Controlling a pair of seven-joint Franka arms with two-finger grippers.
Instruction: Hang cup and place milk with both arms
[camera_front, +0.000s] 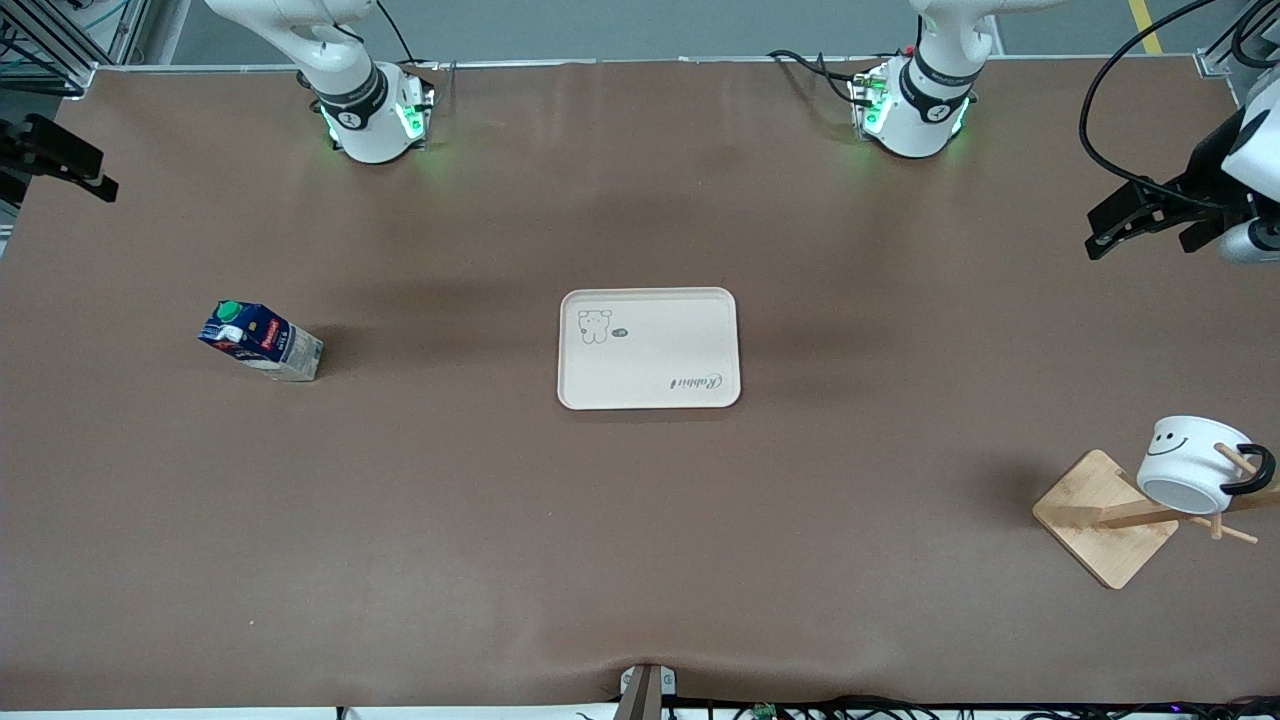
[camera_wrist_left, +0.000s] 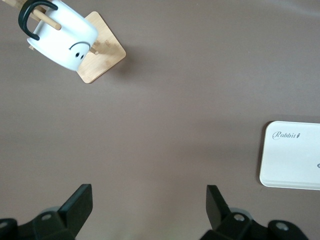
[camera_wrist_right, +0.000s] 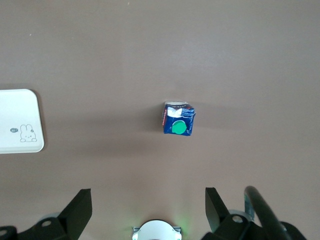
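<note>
The cup (camera_front: 1190, 465), white with a smiley face, hangs by its black handle on a peg of a wooden rack (camera_front: 1100, 520) at the left arm's end of the table; it also shows in the left wrist view (camera_wrist_left: 65, 35). The milk (camera_front: 262, 342) stands upright toward the right arm's end, its green cap up in the right wrist view (camera_wrist_right: 177, 120). My left gripper (camera_front: 1095, 232) is open and empty, up in the air (camera_wrist_left: 149, 200), apart from the rack. My right gripper (camera_front: 100, 175) is open and empty, high over the table (camera_wrist_right: 149, 202), apart from the milk.
A cream tray (camera_front: 648, 348) with a rabbit drawing lies mid-table between the milk and the rack; its edge shows in both wrist views (camera_wrist_left: 295, 155) (camera_wrist_right: 17, 120). The right arm's green-lit base (camera_wrist_right: 156, 230) shows under the right gripper.
</note>
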